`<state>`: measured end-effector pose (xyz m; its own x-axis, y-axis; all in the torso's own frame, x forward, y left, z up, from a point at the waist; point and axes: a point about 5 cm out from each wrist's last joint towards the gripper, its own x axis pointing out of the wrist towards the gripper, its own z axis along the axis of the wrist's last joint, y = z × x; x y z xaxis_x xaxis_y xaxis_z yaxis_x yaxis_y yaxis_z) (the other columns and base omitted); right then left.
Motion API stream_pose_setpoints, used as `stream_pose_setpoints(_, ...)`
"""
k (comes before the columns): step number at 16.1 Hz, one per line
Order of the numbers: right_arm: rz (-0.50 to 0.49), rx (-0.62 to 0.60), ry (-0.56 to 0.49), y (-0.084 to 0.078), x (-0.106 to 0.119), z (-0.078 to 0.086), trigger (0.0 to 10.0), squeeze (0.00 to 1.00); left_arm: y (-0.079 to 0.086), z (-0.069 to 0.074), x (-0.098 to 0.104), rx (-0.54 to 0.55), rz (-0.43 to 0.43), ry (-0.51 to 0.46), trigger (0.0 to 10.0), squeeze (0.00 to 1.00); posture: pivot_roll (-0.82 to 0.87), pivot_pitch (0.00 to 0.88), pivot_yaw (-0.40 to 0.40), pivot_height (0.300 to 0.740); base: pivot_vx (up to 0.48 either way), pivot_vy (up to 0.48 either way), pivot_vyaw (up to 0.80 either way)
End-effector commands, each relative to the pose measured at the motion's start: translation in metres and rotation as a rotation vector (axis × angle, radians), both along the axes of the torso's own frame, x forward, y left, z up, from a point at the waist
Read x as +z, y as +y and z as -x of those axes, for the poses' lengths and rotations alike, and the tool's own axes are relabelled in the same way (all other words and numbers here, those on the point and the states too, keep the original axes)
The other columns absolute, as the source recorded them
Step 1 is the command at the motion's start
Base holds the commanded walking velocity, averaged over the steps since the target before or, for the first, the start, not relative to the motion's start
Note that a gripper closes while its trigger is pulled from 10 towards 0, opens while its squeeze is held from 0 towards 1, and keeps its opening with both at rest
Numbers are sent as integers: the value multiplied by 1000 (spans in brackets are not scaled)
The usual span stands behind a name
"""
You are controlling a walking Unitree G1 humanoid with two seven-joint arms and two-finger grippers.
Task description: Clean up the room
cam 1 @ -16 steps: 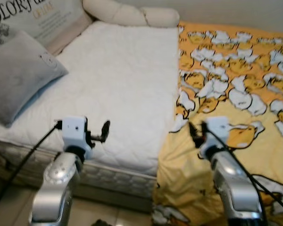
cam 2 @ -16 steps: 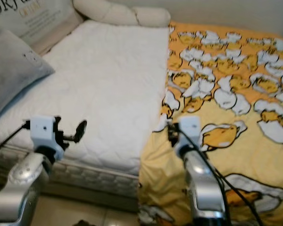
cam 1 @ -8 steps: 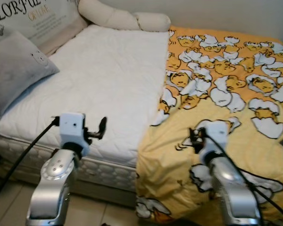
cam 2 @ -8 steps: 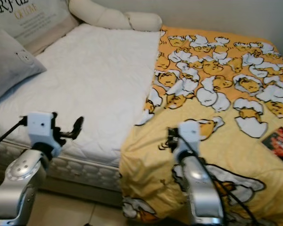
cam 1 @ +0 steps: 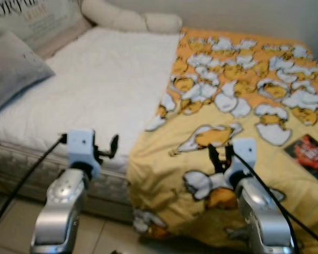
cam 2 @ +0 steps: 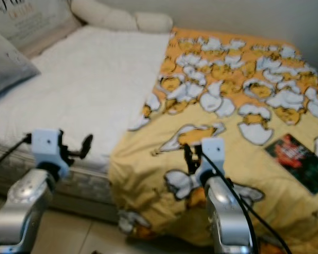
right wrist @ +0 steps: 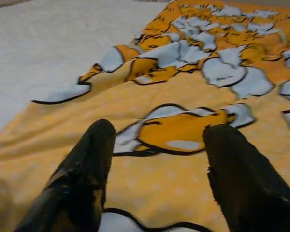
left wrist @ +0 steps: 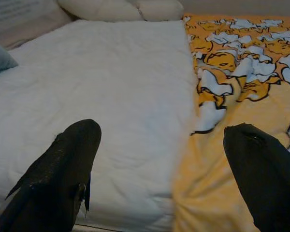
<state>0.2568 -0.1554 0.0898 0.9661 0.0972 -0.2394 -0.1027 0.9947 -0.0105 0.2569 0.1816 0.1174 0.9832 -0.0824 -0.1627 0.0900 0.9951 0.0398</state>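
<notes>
While the robot stands at the side of the bed, its left gripper [left wrist: 159, 159] hangs over the near edge of the white mattress [cam 1: 106, 79] with its fingers spread apart and nothing between them, and the right gripper [right wrist: 157, 164] hovers well above the yellow blanket [cam 1: 238, 106] printed with egg figures, its fingers apart too and empty. The blanket covers the right half of the bed and droops over the near edge; a dark book [cam 2: 299, 161] lies on it to the right, a grey pillow [cam 1: 13, 66] and a cream bolster [cam 1: 130, 21] sit at the left and far end
</notes>
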Motion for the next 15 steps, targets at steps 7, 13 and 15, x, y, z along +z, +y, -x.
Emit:
stream_pose_setpoints(7, -7, -129, 4, -24, -1, 2, 10000, 1000, -13, 0, -5, -68, -28, -1, 10000, 1000, -27, 0, 7, 740, 0, -295, 310)
stream_pose_setpoints(13, 8, -130, 14, -28, -1, 7, 10000, 878, -12, 1, -5, -58, -29, -2, 10000, 1000, -51, 0, 20, 740, 0, -292, 0)
stream_pose_setpoints(15, 19, -124, 13, -28, -1, 10, 10000, 878, -13, 1, -6, -57, -33, -2, 10000, 1000, -47, 0, 21, 740, 0, -294, 0)
